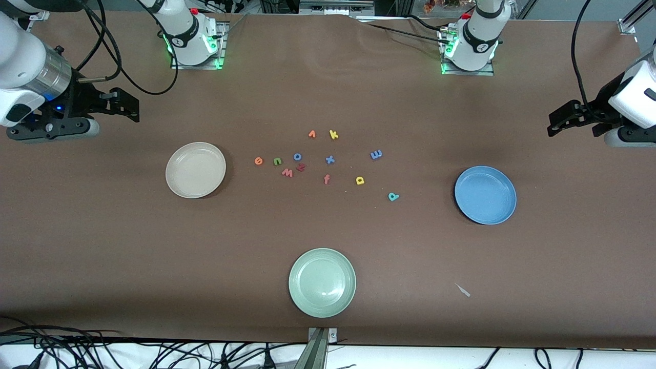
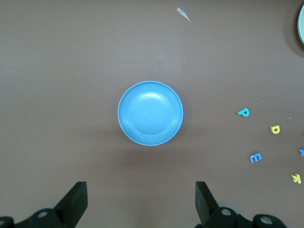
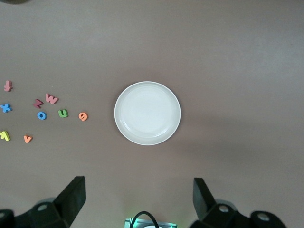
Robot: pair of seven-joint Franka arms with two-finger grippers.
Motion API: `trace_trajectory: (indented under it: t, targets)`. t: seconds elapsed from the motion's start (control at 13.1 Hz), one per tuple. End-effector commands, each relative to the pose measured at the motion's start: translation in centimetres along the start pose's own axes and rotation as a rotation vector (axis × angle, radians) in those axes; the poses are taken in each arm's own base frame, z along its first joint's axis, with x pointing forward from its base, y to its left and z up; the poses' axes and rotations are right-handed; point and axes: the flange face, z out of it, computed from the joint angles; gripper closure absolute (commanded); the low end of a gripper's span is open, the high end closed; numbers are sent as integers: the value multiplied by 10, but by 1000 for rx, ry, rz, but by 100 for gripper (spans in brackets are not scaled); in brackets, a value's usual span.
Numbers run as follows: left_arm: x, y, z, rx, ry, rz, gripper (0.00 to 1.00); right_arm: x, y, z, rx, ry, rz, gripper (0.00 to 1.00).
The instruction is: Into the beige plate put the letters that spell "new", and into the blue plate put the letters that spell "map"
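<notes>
Front view: both grippers, left gripper (image 1: 556,123) and right gripper (image 1: 134,108), gape over bare table.

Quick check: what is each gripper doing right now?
Left gripper: open, holding nothing, above the blue plate.
Right gripper: open, holding nothing, above the beige plate.

The front view looks down from a high camera across the counter (image 1: 102,246), facing both arm bases and taking in the whole surface. The left wrist view looks straight down from high above the blue plate (image 2: 150,113), its own gripper (image 2: 141,202) fingers framing one edge. The right wrist view looks straight down from similar height above the beige plate (image 3: 147,113), likewise framed by its gripper (image 3: 139,199). Each wrist view shares its plate and part of the scattered letters with the front view.
</notes>
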Motion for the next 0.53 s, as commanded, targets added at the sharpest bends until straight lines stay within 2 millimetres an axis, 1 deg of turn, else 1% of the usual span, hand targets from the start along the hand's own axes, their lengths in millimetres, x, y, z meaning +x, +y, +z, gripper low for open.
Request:
trace_trajectory:
  t: [0.0, 0.46]
  targets:
    - [-7, 0, -5, -6, 8, 0, 0, -7, 1, 0, -12, -21, 10, 0]
    - [-5, 1, -3, -6, 8, 2, 0, -2, 4, 6, -13, -31, 12, 0]
